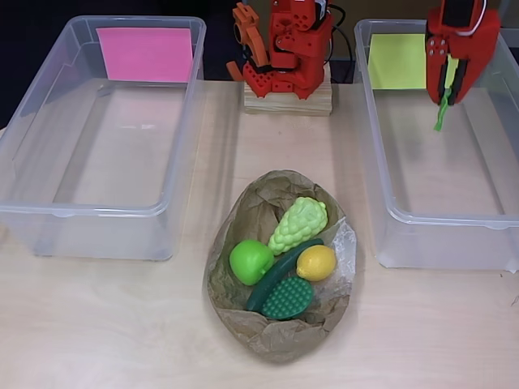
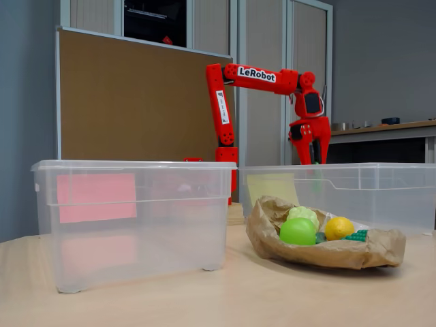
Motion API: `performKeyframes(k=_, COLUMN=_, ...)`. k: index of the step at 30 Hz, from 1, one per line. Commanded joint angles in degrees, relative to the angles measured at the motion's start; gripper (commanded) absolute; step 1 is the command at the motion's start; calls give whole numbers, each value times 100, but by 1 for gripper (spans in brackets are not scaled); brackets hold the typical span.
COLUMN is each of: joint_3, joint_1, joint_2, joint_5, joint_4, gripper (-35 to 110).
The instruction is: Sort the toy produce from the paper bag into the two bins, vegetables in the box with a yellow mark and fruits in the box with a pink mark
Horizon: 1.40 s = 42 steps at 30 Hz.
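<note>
paper bag in front, fruit and veg inside | gripper above the box with a yellow mark | jaws pinch a thin green thing, hanging straight down over the box

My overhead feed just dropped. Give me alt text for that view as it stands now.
The red gripper hangs over the yellow-marked bin at right, shut on a thin green toy piece. The pink-marked bin at left holds nothing. Between them, the open paper bag holds a green apple, pale green grapes, a lemon, a dark cucumber and a bumpy green piece.
</note>
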Motion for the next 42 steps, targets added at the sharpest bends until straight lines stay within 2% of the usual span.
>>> performKeyframes(k=1, joint_3=545, joint_1=-114, joint_2=-536, joint_5=272, joint_4=-1503, gripper=0)
performKeyframes(k=5, joint_3=712, joint_1=-334, joint_2=-1222, joint_5=334, joint_4=-2426, gripper=1)
performKeyframes(k=11, joint_3=747, joint_1=-633, joint_2=-1143, joint_5=659, joint_4=-2197, gripper=28)
performKeyframes(k=15, joint_3=650, joint_1=-633, joint_2=-492, joint_5=686, joint_4=-1090, gripper=31)
performKeyframes(k=18, joint_3=334, joint_1=-483, joint_2=114, joint_5=624, joint_4=202, gripper=31)
performKeyframes(k=22, joint_3=-475, joint_1=35, joint_2=677, joint_5=-97, joint_4=1705, gripper=31)
performKeyframes(k=25, joint_3=-765, joint_1=633, joint_2=1055, joint_5=-1283, joint_4=1626, gripper=26)
performKeyframes(k=28, joint_3=-1028, joint_1=1371, joint_2=1143, joint_5=-3217, joint_4=967, gripper=21)
performKeyframes(k=31, joint_3=-1459, joint_1=2057, joint_2=932, joint_5=-5687, joint_4=325, gripper=16)
performKeyframes(k=35, joint_3=-2171, joint_1=2865, joint_2=624, joint_5=-9176, joint_4=-519, gripper=16)
performKeyframes(k=37, joint_3=-2021, joint_1=3208, joint_2=686, joint_5=-10441, joint_4=-1160, gripper=17)
performKeyframes(k=39, joint_3=-1652, joint_1=3604, joint_2=809, joint_5=-11048, joint_4=-1547, gripper=18)
performKeyframes(k=42, joint_3=-1160, joint_1=4254, joint_2=729, joint_5=-11215, joint_4=-1942, gripper=20)
